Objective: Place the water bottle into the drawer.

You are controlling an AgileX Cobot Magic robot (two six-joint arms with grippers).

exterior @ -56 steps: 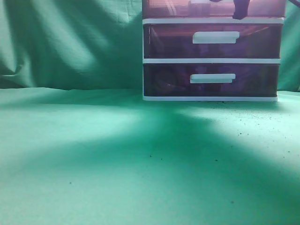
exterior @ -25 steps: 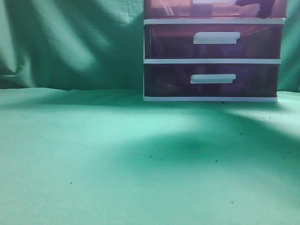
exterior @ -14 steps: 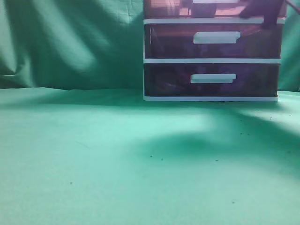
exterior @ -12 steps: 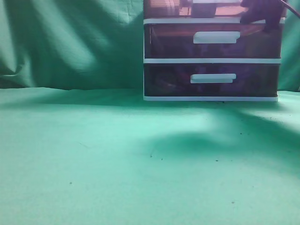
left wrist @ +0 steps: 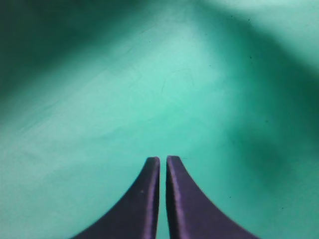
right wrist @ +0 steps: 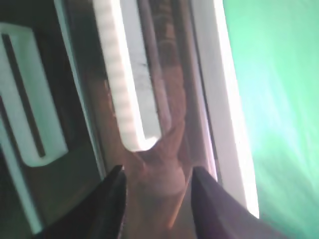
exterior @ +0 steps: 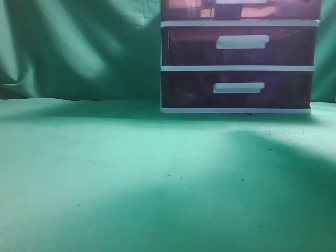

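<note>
The purple translucent drawer unit [exterior: 239,67] stands at the back right on the green cloth, all visible drawers shut. No water bottle shows clearly. A blurry pinkish shape [right wrist: 164,164] shows through the top drawer's front [exterior: 189,9]; I cannot tell what it is. My right gripper [right wrist: 157,181] is open and empty, close in front of that drawer front, just off the end of its white handle [right wrist: 124,84]. My left gripper [left wrist: 162,160] is shut and empty above bare green cloth. Neither gripper shows in the exterior view.
Green cloth [exterior: 105,173] covers the table and hangs as a backdrop [exterior: 79,47]. The middle drawer's handle [exterior: 242,42] and the bottom drawer's handle [exterior: 238,87] are white. A second white handle [right wrist: 30,99] shows at the left of the right wrist view.
The dark right gripper, seen earlier in front of the top drawer's right side, has left the exterior view. The shadows on the cloth have shifted.
</note>
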